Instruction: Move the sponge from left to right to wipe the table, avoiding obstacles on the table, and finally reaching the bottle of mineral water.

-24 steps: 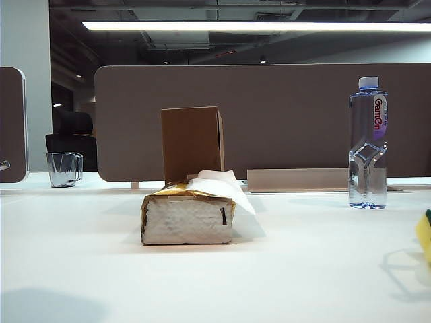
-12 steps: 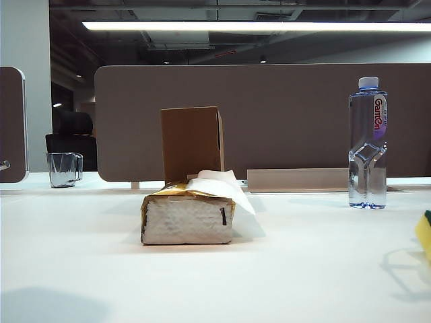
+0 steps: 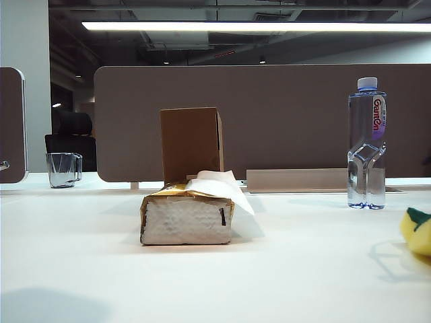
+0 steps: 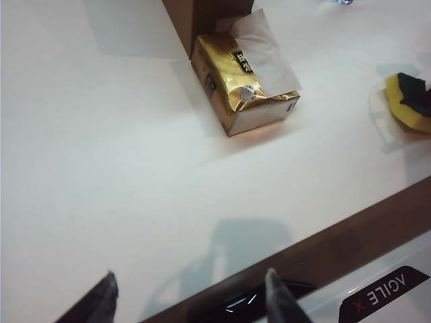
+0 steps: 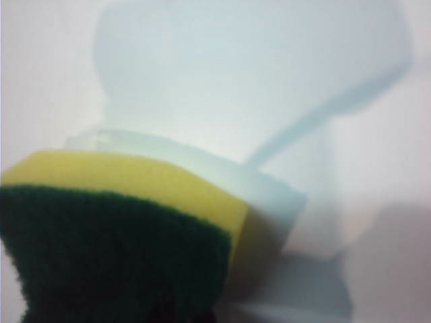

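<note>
The sponge (image 3: 417, 234), yellow with a dark green layer, shows at the right edge of the exterior view, low over the white table (image 3: 269, 282). It fills the lower left of the right wrist view (image 5: 121, 202); my right gripper (image 5: 200, 311) is shut on the sponge, its fingers hidden behind it. The bottle of mineral water (image 3: 367, 134) stands farther back on the right. The obstacles sit mid-table: a gold tissue pack (image 3: 187, 217) with the brown box (image 3: 192, 141) upright behind it. My left gripper (image 4: 190, 296) hangs open and empty over the table's near edge, far from the tissue pack (image 4: 246, 87) and the sponge (image 4: 403, 111).
A clear glass mug (image 3: 64, 168) stands at the back left. A brown partition (image 3: 283, 114) runs along the table's far side, with a low ledge (image 3: 296, 179) at its foot. The table's dark front edge (image 4: 350, 222) passes under the left gripper.
The sponge has come further into the exterior view from the right edge, moving left, and its green layer now shows. Everything else stays put.
</note>
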`<action>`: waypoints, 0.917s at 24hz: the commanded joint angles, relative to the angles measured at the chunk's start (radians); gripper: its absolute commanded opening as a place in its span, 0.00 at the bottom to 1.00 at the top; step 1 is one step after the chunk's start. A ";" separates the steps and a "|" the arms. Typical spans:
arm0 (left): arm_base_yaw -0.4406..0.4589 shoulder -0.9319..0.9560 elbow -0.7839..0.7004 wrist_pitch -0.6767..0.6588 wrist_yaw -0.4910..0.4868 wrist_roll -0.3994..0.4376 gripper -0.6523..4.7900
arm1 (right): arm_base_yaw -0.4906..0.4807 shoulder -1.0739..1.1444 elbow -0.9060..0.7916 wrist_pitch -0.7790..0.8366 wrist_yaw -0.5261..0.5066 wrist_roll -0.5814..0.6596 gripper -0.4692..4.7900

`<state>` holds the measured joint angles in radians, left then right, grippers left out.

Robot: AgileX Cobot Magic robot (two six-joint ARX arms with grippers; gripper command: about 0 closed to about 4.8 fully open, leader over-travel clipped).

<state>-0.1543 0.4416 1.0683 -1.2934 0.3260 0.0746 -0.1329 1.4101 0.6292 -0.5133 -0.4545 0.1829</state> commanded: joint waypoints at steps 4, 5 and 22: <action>0.000 0.000 0.004 0.031 0.000 0.000 0.64 | -0.003 0.125 0.064 0.073 0.168 0.000 0.08; 0.000 0.000 0.004 0.033 0.000 0.000 0.64 | -0.003 0.140 0.077 0.077 0.168 0.000 0.08; 0.000 0.001 0.004 0.085 0.000 -0.001 0.64 | -0.003 0.417 0.374 0.084 0.168 -0.001 0.08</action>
<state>-0.1543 0.4416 1.0683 -1.2285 0.3260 0.0742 -0.1326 1.7779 1.0046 -0.4030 -0.4377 0.1837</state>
